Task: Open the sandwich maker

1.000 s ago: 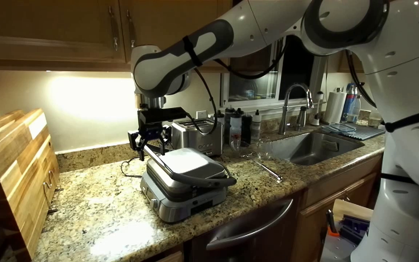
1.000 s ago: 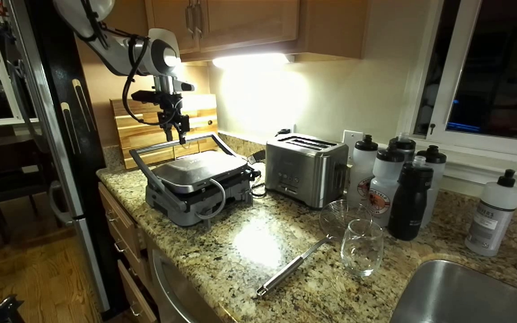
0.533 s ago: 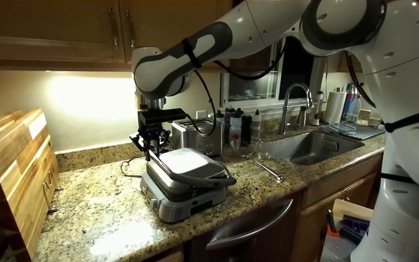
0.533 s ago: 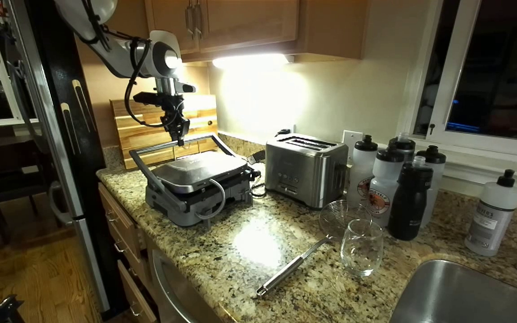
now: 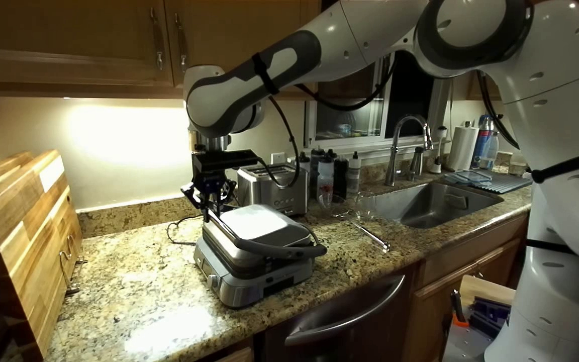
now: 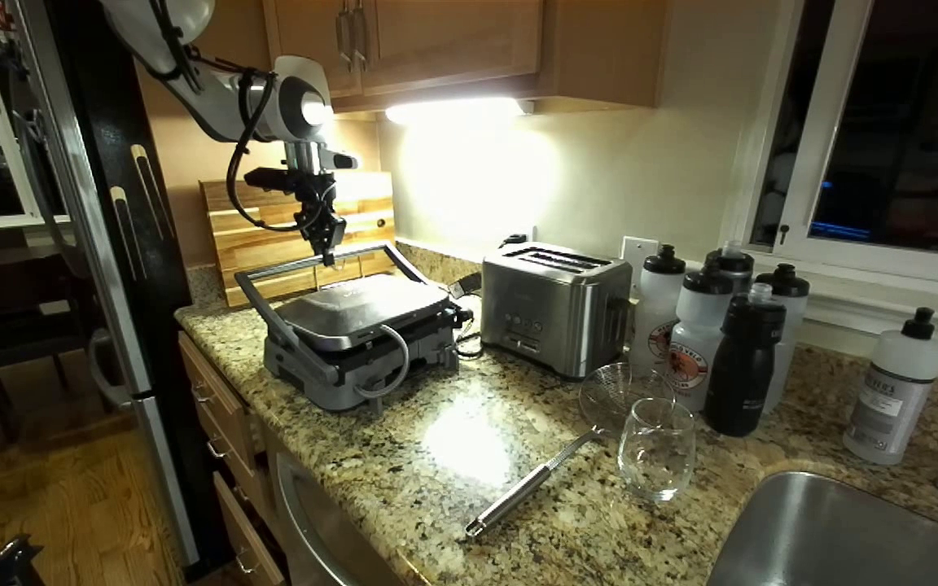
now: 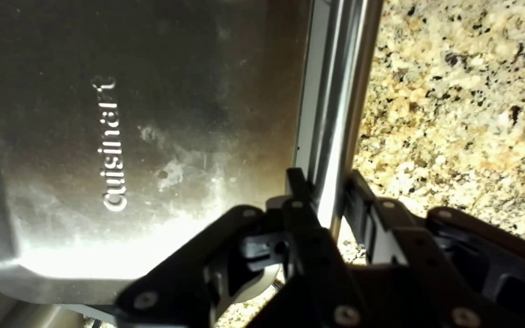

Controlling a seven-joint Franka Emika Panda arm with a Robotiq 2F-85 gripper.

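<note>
Wrist view: the claw point(image 7: 327, 184) is holding its two fingers point(image 7: 297, 184) on opposite sides of the bar handle point(image 7: 345, 91), pads apparently pressing on it; reading this as clamped on the bar. The bar's long axis is running from the fingertips toward 12 o'clock, leaning slightly to 1, so the fingers are crossing it about squarely. The lid point(image 7: 176, 114) is lying at 10 o'clock from the grip, the granite counter point(image 7: 454, 105) showing at 2.

Both exterior views: the sandwich maker point(image 6: 363, 325) is sitting below the claw at about 5 o'clock, its lid down. In an exterior view, the handle's side arm point(image 5: 279, 250) is running back from the bar toward 3 o'clock; the hinge is presumably lying at that end. Inference: the move is calling for a rising arc, bar going up and back over the lid, toward 9 o'clock in the wrist view. A straight upward pull would be risking a lift of the whole appliance.

Further off, in an exterior view: the toaster point(image 6: 554, 313) is standing at 3 o'clock from the sandwich maker, near but apart.
</note>
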